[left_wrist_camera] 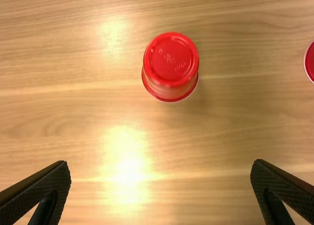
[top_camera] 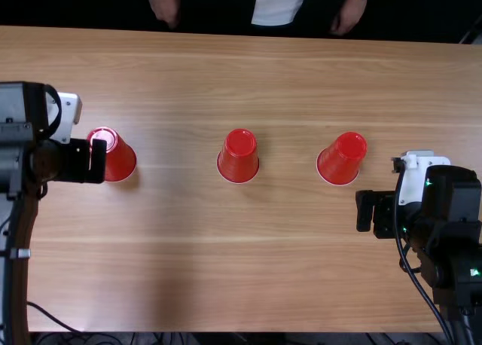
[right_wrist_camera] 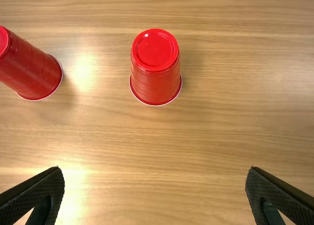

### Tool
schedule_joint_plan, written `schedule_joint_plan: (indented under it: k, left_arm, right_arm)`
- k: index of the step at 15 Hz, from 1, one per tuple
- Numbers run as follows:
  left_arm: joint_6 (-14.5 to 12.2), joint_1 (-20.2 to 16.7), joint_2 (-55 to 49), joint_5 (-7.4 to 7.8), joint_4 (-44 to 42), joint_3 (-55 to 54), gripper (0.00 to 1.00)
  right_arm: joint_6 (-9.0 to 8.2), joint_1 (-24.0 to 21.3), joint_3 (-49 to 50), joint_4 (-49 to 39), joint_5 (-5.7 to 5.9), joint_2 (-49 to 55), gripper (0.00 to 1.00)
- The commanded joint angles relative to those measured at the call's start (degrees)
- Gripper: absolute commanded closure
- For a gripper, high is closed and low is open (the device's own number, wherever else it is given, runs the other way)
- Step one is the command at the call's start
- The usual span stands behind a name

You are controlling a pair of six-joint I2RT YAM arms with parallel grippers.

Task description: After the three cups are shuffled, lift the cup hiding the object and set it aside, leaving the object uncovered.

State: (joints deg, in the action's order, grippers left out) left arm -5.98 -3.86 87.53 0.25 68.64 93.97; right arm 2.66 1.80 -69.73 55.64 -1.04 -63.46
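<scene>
Light brown wood grain runs the length of the table [top_camera: 241, 74], and on it we see three red cups in a row, about midway between the near and far edges. We find the left cup [top_camera: 113, 157] close to the table's left edge, the middle cup [top_camera: 239, 157] near the table's centre, and the right cup [top_camera: 343, 158] toward the right edge, each well apart from its neighbour. All three stand upside down, flat base up and wide mouth on the wood. We note faint ribs around the sides and a thin pale line where each rim meets the table. In the top view the left cup's base catches glare and looks washed out. We cannot tell which cup hides the object. The left claw [left_wrist_camera: 158, 162] is spread wide and grips nothing. In its wrist view the left cup [left_wrist_camera: 170, 67] sits ahead of the fingers, in line with the gap between them but apart from both, and a sliver of the middle cup [left_wrist_camera: 310, 63] shows too. From above, one of its fingers overlaps that cup's side facing the left edge, and it hangs well above the cup. The right claw [right_wrist_camera: 153, 168] is spread just as wide and is empty as well. The right cup [right_wrist_camera: 155, 67] sits ahead of its gap, touching neither finger, with the middle cup [right_wrist_camera: 27, 65] off to one side. From above, this claw sits closer to the near edge than the right cup.
</scene>
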Motion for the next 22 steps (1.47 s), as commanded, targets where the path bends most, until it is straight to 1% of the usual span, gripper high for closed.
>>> schedule_joint_plan:
  k: [1,2,3,4,6,8,10,12,13,16,18,19,20,21,22]
  left_arm:
    - [-0.03,-0.19,3.88,-0.15,-0.30,3.94,0.00]
    - [0.81,-0.10,6.25,-0.15,-0.51,5.08,0.00]
    - [2.29,0.08,8.36,-0.15,-0.51,5.96,0.00]
    - [3.76,0.43,10.56,-0.15,-0.51,7.10,0.00]
    - [5.35,0.78,13.99,-0.15,-0.51,7.89,0.00]
    - [5.98,2.10,17.06,-0.04,-0.51,8.77,0.00]
    - [5.98,2.54,19.79,-0.04,-0.61,9.74,0.00]
    - [5.98,3.77,22.69,-0.15,-0.51,11.06,0.00]
    - [6.08,3.95,23.57,-0.15,-0.51,11.32,0.00]
    - [8.30,4.03,26.64,-0.25,-0.61,12.46,0.00]
    - [8.30,4.03,28.40,-0.36,-0.72,12.46,0.00]
    - [8.40,4.03,29.10,-0.57,-0.72,12.46,0.00]
    - [8.40,4.03,30.07,-1.94,-0.72,12.46,0.00]
    - [8.40,4.03,30.77,-2.78,-0.72,12.55,0.00]
    - [8.40,4.03,31.21,-2.99,-0.72,12.55,0.00]
  right_arm:
    - [-0.44,0.57,-0.84,-0.20,-0.54,0.00,0.00]
    - [-0.44,0.48,-0.49,-0.31,-0.86,0.00,0.00]
    - [-0.44,0.48,-0.05,-0.31,-1.28,0.00,0.00]
    - [-0.44,0.48,0.65,-0.63,-1.28,0.00,0.00]
    - [-0.55,0.39,1.71,-1.05,-1.39,-0.08,0.00]
    - [-0.65,0.39,2.32,-1.15,-1.39,-0.17,0.00]
    - [-0.65,0.39,2.41,-1.15,-1.60,-0.17,0.00]
    - [-0.55,0.48,1.97,-0.52,-1.60,-1.14,0.00]
    - [-0.55,0.39,1.97,-0.31,-1.60,-2.10,0.00]
    - [-0.55,0.57,1.88,-0.31,-1.70,-2.72,0.00]
    - [-0.55,0.57,1.88,-0.63,-1.60,-3.51,0.00]
    - [-0.55,0.57,1.80,-0.73,-1.70,-3.51,0.00]
    - [-0.55,0.57,1.88,-0.94,-1.60,-3.60,0.00]
    - [-0.55,0.57,1.88,-0.94,-1.60,-3.60,0.00]
    - [-0.55,0.57,1.88,-0.94,-1.60,-3.60,0.00]
